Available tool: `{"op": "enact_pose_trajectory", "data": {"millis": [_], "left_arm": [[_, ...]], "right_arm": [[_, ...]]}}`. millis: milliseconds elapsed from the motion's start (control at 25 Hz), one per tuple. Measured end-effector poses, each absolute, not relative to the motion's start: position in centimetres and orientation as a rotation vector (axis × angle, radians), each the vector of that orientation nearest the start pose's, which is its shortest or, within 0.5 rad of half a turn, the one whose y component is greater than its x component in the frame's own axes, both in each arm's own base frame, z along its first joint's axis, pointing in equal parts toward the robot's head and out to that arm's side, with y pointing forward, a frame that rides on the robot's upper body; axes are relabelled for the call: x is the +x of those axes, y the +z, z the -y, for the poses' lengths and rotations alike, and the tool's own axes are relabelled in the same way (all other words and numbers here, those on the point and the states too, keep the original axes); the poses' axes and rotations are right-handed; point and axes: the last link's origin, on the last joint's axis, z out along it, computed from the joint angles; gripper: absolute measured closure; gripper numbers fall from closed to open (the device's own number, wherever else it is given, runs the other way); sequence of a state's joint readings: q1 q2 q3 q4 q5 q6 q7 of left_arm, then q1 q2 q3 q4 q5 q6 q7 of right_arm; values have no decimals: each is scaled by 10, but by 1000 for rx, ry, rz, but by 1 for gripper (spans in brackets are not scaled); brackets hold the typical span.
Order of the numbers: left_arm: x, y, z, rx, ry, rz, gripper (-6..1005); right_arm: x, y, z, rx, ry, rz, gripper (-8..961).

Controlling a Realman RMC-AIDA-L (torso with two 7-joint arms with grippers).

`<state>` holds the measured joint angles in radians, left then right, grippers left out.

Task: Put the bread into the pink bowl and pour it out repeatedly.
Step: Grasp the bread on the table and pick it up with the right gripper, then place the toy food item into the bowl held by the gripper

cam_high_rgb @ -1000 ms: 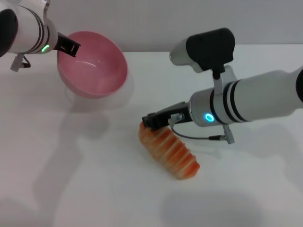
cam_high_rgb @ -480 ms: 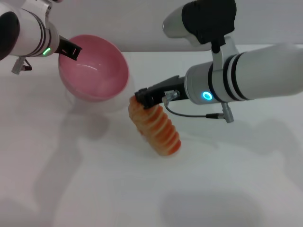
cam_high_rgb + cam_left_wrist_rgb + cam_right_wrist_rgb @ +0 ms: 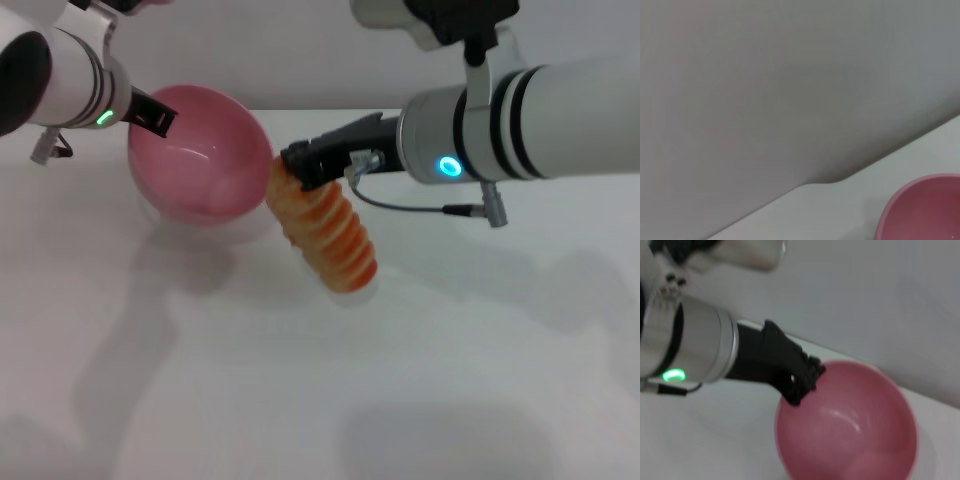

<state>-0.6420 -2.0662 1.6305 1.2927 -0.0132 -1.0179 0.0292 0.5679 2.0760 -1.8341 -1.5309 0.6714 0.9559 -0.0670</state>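
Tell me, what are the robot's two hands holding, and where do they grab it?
The right gripper holds the bread by its upper end, so the loaf hangs above the table. The left gripper pinches the pink bowl at its rim, keeping it tilted.

A plain white bench (image 3: 300,400) fills the foreground, smooth and matte; soft grey shadows lie across it; behind it stands a bare pale grey wall (image 3: 260,50), evenly lit, unmarked.

**White arms, black fittings**

Both forearms are smooth white cylinders ringed with black bands. The left gripper (image 3: 152,112) and right gripper (image 3: 305,167) are black. A green lamp glows on the left wrist, a blue ring on the right, where a thin grey cable loops to a metal plug.
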Motion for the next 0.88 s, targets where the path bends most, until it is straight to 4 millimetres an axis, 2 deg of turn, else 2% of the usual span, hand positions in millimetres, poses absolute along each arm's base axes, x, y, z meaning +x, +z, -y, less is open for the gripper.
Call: {"op": "enact_pose_trajectory", "data": {"millis": [320, 520, 680, 880], "left_arm": [[-152, -21, -411, -2099, 323, 683, 957], [-135, -41, -399, -2190, 285, 664, 957], [-125, -46, -394, -2225, 257, 650, 956], [-113, -49, -390, -2254, 211, 636, 957]], "right_arm": [[46, -34, -356, -2451, 240, -755, 921], [38, -18, -358, -2419, 259, -702, 920], [38, -15, -358, -2412, 255, -693, 923], [47, -21, -360, -2403, 254, -707, 925]]}}
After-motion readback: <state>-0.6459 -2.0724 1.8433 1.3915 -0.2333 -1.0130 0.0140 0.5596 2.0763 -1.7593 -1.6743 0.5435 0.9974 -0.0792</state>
